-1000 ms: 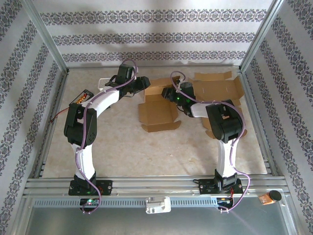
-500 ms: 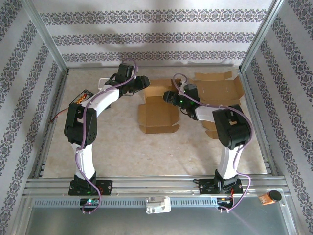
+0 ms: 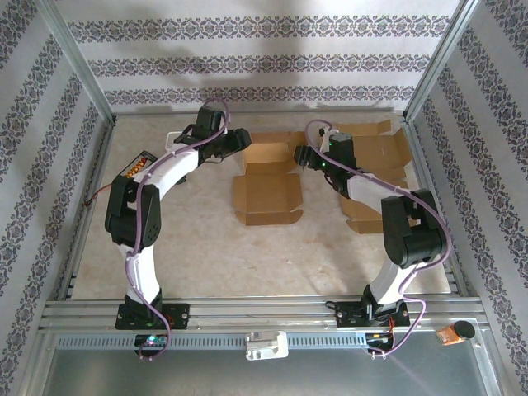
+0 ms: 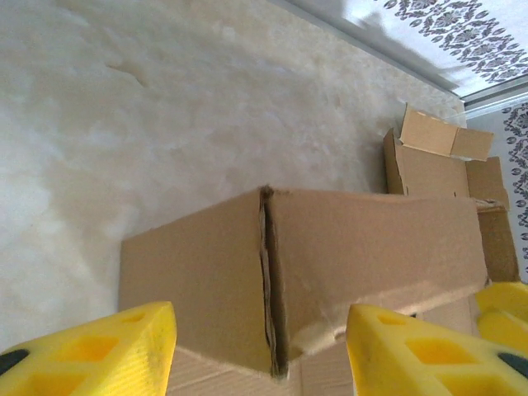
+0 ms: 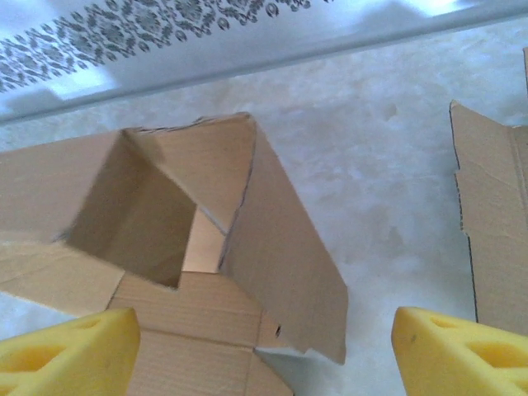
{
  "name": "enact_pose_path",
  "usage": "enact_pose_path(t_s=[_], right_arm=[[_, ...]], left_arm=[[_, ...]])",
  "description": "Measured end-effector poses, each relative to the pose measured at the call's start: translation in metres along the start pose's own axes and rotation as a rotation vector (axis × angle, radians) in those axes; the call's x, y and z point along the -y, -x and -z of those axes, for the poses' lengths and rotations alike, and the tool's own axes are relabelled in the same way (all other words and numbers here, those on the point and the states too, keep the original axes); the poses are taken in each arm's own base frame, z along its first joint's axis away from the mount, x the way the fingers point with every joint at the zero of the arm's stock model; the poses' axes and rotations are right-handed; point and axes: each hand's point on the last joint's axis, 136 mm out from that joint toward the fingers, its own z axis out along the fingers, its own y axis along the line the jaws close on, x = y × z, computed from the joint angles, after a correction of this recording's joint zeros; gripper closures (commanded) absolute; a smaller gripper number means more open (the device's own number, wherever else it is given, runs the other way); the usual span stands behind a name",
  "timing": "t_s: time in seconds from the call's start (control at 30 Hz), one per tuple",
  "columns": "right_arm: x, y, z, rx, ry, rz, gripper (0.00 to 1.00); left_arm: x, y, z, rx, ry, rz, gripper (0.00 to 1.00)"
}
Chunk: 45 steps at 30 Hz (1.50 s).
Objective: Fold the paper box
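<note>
Left wrist cam: paper box (image 4: 330, 256) runs off btm edge; pads (image 4: 99, 355) of left gripper (image 4: 260, 330) cropped there too; right wrist cam: box cut at left & btm, flat cardboard (image 5: 495, 214) at right edge; top cam: orange/black item (image 3: 455, 332) too small to ID.

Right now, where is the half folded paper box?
In the top view the paper box sits mid-table toward the far wall, between the left gripper and the right gripper, with a flat cardboard sheet lying to its right.

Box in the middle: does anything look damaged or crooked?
Slightly. In the left wrist view the box shows a gaping vertical seam between two panels, and in the right wrist view a flap leans askew.
</note>
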Motion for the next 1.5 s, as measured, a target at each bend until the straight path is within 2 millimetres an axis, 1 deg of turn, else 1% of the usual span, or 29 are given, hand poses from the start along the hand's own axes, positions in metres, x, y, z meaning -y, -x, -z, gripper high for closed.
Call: enact_pose_path(t_s=[0.17,0.27,0.33,0.4,0.43,0.47,0.5,0.57,0.6,0.7,0.8,0.87,0.97,1.03,1.1,1.2,1.37,1.43,1.5], right_arm=[[0.008,0.002,-0.024,-0.026,-0.036,0.015,0.34],[0.007,0.003,-0.038,-0.040,-0.048,0.022,0.43],[0.004,0.001,-0.044,-0.051,-0.051,0.031,0.57],[0.001,-0.002,-0.046,-0.061,-0.058,0.043,0.71],[0.000,-0.003,-0.046,-0.064,-0.063,0.046,0.77],[0.000,-0.004,-0.046,-0.066,-0.074,0.048,0.79],[0.001,-0.006,-0.046,-0.070,-0.084,0.044,0.80],[0.001,-0.012,-0.045,-0.088,-0.112,0.041,0.82],[0.002,-0.014,-0.043,-0.095,-0.124,0.040,0.84],[0.000,-0.017,-0.033,-0.099,-0.153,0.042,0.87],[0.000,-0.019,-0.021,-0.099,-0.177,0.048,0.92],[0.001,-0.021,-0.017,-0.101,-0.189,0.044,0.94],[0.004,-0.027,-0.015,-0.111,-0.204,0.025,0.96],[0.005,-0.029,-0.015,-0.113,-0.211,0.017,0.97],[0.005,-0.029,-0.014,-0.110,-0.222,0.004,0.97],[0.003,-0.031,-0.011,-0.108,-0.242,-0.023,0.97],[0.004,-0.034,-0.001,-0.103,-0.275,-0.084,0.96],[0.003,-0.036,0.000,-0.103,-0.278,-0.099,0.96],[0.003,-0.036,0.000,-0.105,-0.280,-0.110,0.95]], left_arm=[[0.008,-0.006,0.036,0.036,-0.016,0.003,0.43],[0.013,-0.010,0.059,0.081,-0.021,0.009,0.48],[0.016,-0.017,0.068,0.107,-0.008,0.011,0.53],[0.022,-0.031,0.067,0.109,0.004,0.005,0.56],[0.027,-0.040,0.064,0.102,0.010,-0.001,0.59],[0.031,-0.051,0.060,0.091,0.016,-0.008,0.62],[0.035,-0.062,0.055,0.081,0.023,-0.013,0.65],[0.041,-0.084,0.044,0.067,0.035,-0.025,0.75],[0.044,-0.093,0.039,0.063,0.036,-0.027,0.79],[0.045,-0.123,0.012,0.025,0.037,-0.024,0.90],[0.032,-0.145,-0.019,-0.020,0.063,-0.003,1.00],[0.017,-0.159,-0.038,-0.056,0.093,0.013,1.00],[0.001,-0.175,-0.057,-0.101,0.112,0.040,1.00],[-0.001,-0.181,-0.064,-0.113,0.108,0.055,1.00],[0.000,-0.181,-0.068,-0.113,0.099,0.064,1.00],[0.010,-0.175,-0.071,-0.103,0.064,0.070,1.00],[0.030,-0.164,-0.077,-0.092,0.009,0.066,1.00],[0.033,-0.165,-0.081,-0.102,-0.003,0.062,1.00],[0.032,-0.170,-0.088,-0.125,-0.012,0.060,1.00]])
